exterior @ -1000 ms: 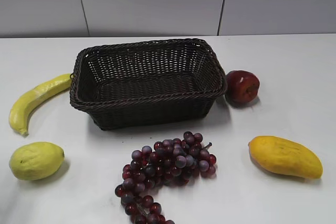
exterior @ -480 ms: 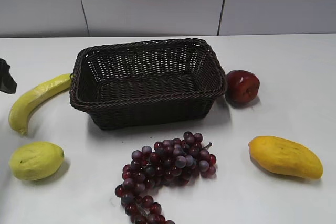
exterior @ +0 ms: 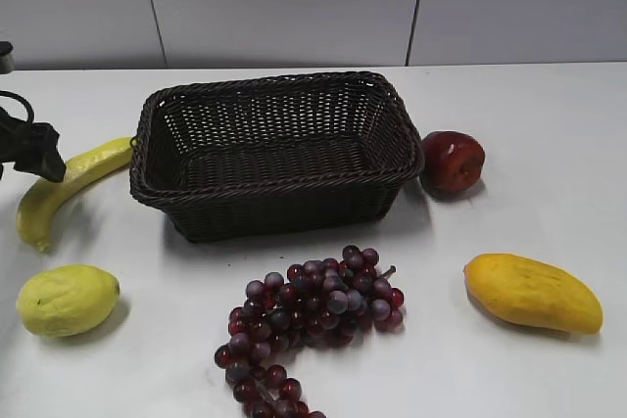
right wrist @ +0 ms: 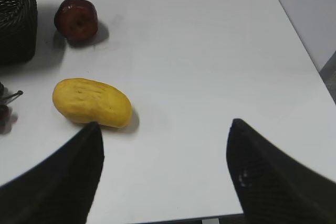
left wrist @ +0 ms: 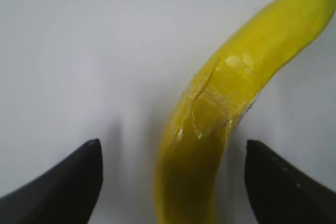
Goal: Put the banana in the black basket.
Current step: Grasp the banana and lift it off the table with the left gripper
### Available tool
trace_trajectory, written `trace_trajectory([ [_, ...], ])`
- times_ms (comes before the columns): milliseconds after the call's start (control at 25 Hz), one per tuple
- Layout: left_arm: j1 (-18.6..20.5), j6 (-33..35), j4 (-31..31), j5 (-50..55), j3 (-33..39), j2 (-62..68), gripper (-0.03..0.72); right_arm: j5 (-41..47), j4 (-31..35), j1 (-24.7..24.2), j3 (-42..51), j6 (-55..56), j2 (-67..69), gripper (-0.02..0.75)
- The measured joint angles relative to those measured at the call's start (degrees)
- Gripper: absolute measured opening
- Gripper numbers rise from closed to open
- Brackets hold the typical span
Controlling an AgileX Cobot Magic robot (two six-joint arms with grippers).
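The banana point(exterior: 61, 188) lies on the white table at the far left, its upper end close to the left rim of the black basket point(exterior: 157, 149). My left gripper point(exterior: 34, 156) is open and hangs over the banana's middle. In the left wrist view the banana point(left wrist: 226, 103) runs between the two open fingers point(left wrist: 173, 153), which do not touch it. The basket stands at the table's centre and is empty; its corner also shows in the right wrist view point(right wrist: 18, 19). My right gripper point(right wrist: 165, 135) is open and empty over bare table near the front right edge.
A lemon point(exterior: 67, 299) lies in front of the banana. A bunch of purple grapes point(exterior: 309, 315) lies in front of the basket. A red apple point(exterior: 453, 161) sits right of the basket, a mango point(exterior: 532, 292) at front right; both show in the right wrist view, apple point(right wrist: 76, 18), mango point(right wrist: 92, 102).
My left gripper has come in from the left edge and moved right, now over the banana. The banana and the other fruit have not moved.
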Motion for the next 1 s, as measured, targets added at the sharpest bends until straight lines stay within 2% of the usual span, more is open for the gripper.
trace_trajectory([
  [200,-0.74,4.01,-1.73,-1.50,-0.10,0.54,0.631,0.00,0.00,0.00,0.00,0.00,0.00,0.584],
  [720,-1.09,4.77,-0.39,-3.52,-0.53,6.47,0.613,0.00,0.00,0.00,0.00,0.00,0.00,0.584],
  [800,-1.09,4.84,-0.29,-3.86,-0.55,6.48,0.561,0.00,0.00,0.00,0.00,0.00,0.00,0.584],
  [960,-1.09,4.84,-0.29,-4.12,-0.55,6.55,0.340,0.00,0.00,0.00,0.00,0.00,0.00,0.584],
  [1000,-1.09,4.85,-0.29,-4.12,-0.55,6.55,0.308,0.00,0.00,0.00,0.00,0.00,0.00,0.584],
])
